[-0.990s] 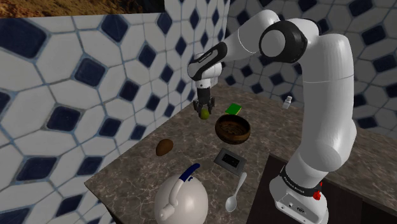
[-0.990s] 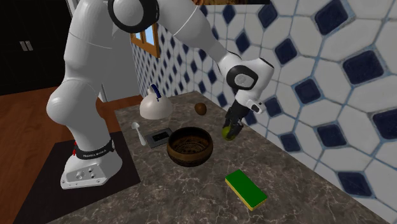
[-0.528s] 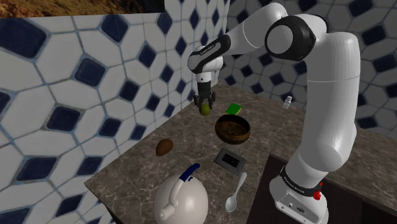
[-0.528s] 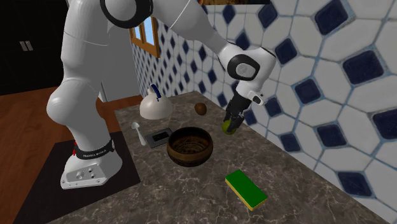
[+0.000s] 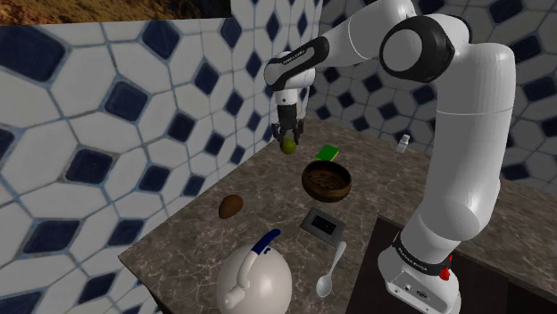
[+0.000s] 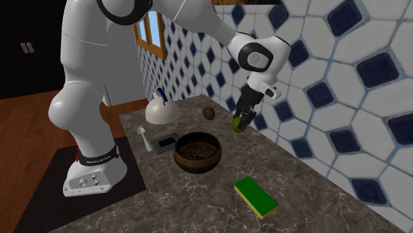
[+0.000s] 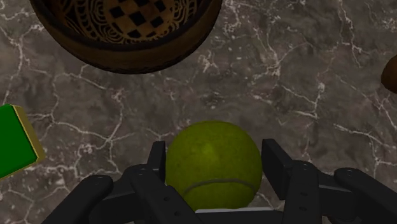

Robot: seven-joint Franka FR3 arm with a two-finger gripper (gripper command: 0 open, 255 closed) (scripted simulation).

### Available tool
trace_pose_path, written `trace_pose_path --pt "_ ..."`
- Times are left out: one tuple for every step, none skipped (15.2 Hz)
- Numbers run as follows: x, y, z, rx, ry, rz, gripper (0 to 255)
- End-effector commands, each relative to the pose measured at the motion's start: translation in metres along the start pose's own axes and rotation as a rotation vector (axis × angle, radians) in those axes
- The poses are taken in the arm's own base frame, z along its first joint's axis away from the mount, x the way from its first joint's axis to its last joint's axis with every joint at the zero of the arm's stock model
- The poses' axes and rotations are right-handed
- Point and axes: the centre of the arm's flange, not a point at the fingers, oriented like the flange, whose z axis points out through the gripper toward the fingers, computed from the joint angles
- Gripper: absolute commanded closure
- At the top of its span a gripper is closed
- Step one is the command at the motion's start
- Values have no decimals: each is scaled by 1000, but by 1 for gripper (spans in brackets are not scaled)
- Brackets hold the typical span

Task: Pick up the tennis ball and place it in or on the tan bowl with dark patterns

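The black fingers (image 7: 280,167) clasp the tennis ball (image 7: 213,162) from both sides, one pressed against each flank, so the ball hangs held in the air above the dark marbled bench (image 7: 305,76). Compared with half a second ago, the ball (image 5: 288,145) sits a little higher over the bench and the arm's elbow has lifted with it; a second ago it was lower still. The bowl (image 5: 326,192) and the other things lie where they did. The hand points straight down near the tiled wall, while the white arm rises upright from its stand, bends high at the dark elbow joint and reaches down towards the shoulder view's left. The ball is a dull yellow-green with a pale curved seam across its lower face. In the second exterior view it (image 6: 239,124) hangs beside and above the brown bowl (image 6: 197,162), towards the wall, not over the bowl's opening. The bowl's inside shows a dark chequered and scrolled pattern. A green sponge (image 6: 255,196) lies near the bowl on the bench.
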Motion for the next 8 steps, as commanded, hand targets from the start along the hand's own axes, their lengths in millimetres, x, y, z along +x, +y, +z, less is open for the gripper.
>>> trace_pose_path --pt "-5 -1 -9 0 0 0 255" --pt "-6 -1 -14 0 0 0 255" --pt "-8 -2 -19 0 0 0 255" --pt "-10 -2 -24 0 0 0 255" --pt "-12 -2 -29 0 0 0 255" --pt "-14 -2 -34 0 0 0 255" --pt "-16 -3 -39 0 0 0 255" --pt "-18 -3 -44 0 0 0 255"
